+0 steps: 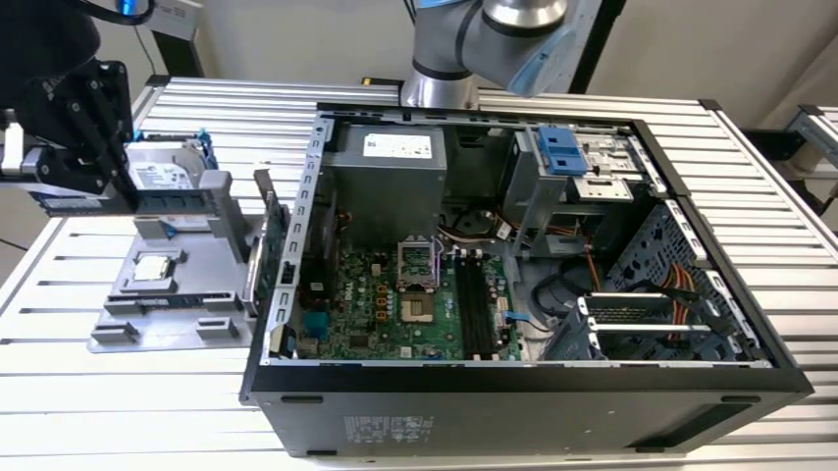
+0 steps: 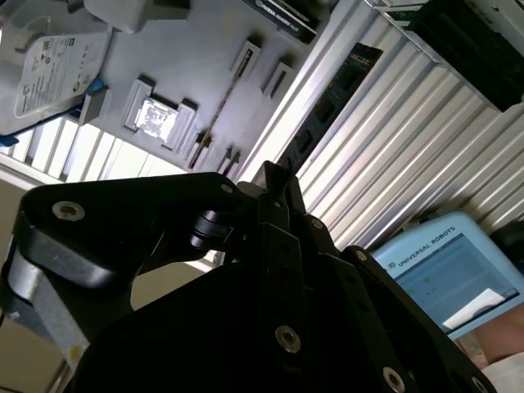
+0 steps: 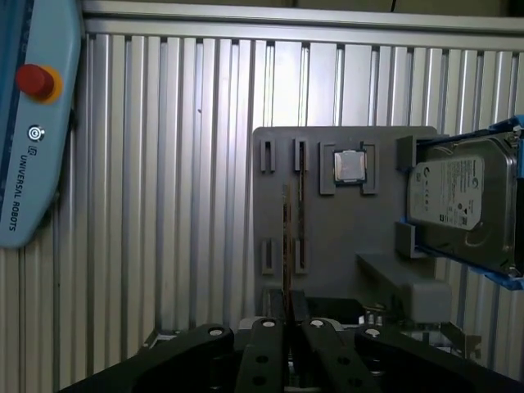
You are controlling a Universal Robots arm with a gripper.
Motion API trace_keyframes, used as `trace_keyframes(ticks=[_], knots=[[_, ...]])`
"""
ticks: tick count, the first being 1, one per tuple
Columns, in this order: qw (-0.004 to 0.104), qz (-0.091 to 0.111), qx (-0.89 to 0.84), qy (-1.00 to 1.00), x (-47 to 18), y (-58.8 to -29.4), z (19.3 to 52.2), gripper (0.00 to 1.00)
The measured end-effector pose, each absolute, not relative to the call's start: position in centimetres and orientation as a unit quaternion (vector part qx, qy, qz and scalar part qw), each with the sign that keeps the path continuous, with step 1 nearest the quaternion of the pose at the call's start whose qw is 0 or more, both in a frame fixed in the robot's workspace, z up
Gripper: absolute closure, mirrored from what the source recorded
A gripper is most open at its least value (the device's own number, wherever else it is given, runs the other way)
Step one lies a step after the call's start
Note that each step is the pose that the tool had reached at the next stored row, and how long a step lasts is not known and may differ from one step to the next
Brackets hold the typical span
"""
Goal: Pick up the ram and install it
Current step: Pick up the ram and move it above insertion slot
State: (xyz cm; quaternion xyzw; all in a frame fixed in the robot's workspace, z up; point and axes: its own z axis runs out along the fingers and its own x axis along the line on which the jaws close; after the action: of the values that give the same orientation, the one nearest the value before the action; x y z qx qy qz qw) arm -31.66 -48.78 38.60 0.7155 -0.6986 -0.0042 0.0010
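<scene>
Blk gripper (image 3: pixel 288 304), silver/blue arm (image 1: pixel 504 34)

The ram (image 3: pixel 286 237) stands on edge, slotted in the gray holder (image 3: pixel 344 237).

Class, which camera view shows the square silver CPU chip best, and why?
The first wrist view: the CPU chip faces the camera squarely on the grey tray. The second wrist view shows the chip slanted with glare; the exterior view shows it far off.

The ribbed metal worktop (image 1: pixel 775 224) is carrying an open computer case (image 1: pixel 524 379) and, just beside it at the exterior view's left, a grey parts tray (image 1: pixel 164 331).
</scene>
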Motion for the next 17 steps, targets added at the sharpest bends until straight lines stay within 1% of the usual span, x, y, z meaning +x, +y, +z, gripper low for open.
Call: trace_keyframes(ticks=[17], knots=[[0.001,-0.004,0.716,-0.699,-29.9,-48.8,38.6,1.00]])
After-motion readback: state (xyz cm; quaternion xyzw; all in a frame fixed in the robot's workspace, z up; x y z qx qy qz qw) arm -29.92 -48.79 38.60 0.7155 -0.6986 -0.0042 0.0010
